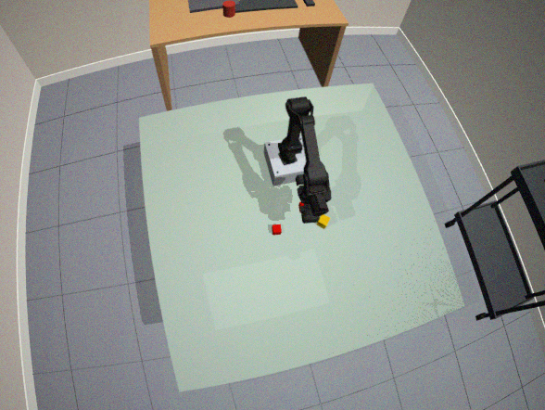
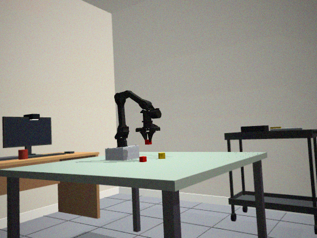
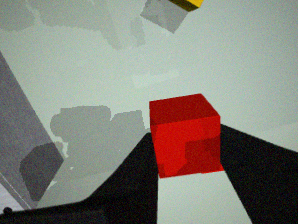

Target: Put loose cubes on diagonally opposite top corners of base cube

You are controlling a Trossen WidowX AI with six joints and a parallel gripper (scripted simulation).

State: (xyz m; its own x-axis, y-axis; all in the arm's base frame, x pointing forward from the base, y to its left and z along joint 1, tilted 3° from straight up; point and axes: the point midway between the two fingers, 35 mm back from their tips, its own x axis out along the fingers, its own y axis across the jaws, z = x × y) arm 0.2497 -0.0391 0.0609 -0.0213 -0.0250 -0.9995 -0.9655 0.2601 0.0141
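Note:
My gripper [image 1: 308,216] [image 2: 147,140] [image 3: 182,134] is shut on a red cube [image 1: 301,204] [image 2: 147,141] [image 3: 185,132] and holds it well above the pale green table [image 1: 241,325] [image 2: 194,167]. A second red cube [image 1: 276,229] [image 2: 143,159] lies on the table, left of the gripper in the overhead view. A yellow cube [image 1: 323,221] [image 2: 161,155] [image 3: 189,3] sits on the table just right of the gripper and partly under the arm in the overhead view. In the wrist view only its corner shows at the top edge.
The arm stands on a grey-white block [image 1: 278,169] [image 2: 122,153] near the table's middle. A wooden desk [image 1: 250,23] [image 2: 54,157] with a monitor and a red cylinder [image 1: 229,8] [image 2: 23,154] stands behind. A black cart [image 1: 500,260] [image 2: 269,132] stands at the right.

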